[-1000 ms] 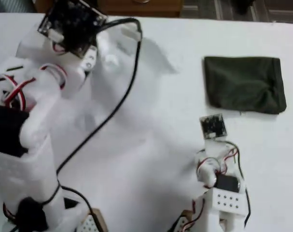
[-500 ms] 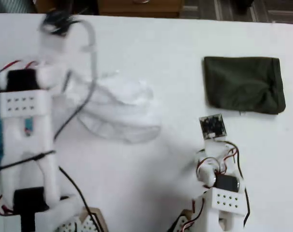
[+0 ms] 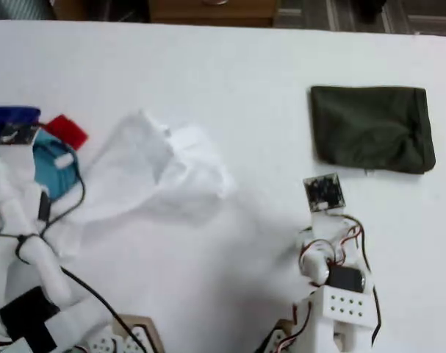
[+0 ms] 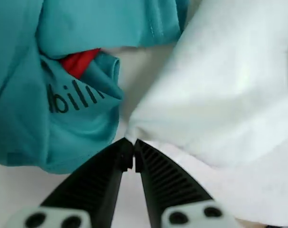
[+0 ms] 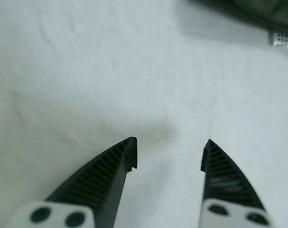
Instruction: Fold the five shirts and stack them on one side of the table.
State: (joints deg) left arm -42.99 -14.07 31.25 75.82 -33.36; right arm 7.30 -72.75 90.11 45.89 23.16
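A crumpled white shirt (image 3: 149, 169) lies left of the table's middle. My left gripper (image 4: 130, 154) is shut, pinching a corner of the white shirt (image 4: 219, 80) right beside a bunched teal shirt (image 4: 63, 95) with a red garment (image 4: 79, 61) tucked in it. In the high view my left arm (image 3: 20, 198) stands at the left edge over the teal shirt (image 3: 57, 173). A folded dark green shirt (image 3: 371, 129) rests at the right. My right gripper (image 5: 168, 147) hangs open over bare table, short of the green shirt (image 5: 257, 9).
A red garment (image 3: 67, 131) and a blue one (image 3: 13, 116) are heaped with the teal shirt at the left edge. My right arm (image 3: 333, 257) stands at the front right. A wooden cabinet (image 3: 208, 9) stands beyond the far edge.
My left arm swung from the far left of the table down to the left edge, dragging the white shirt leftward into a bunch and uncovering the coloured heap. The right arm stayed still.
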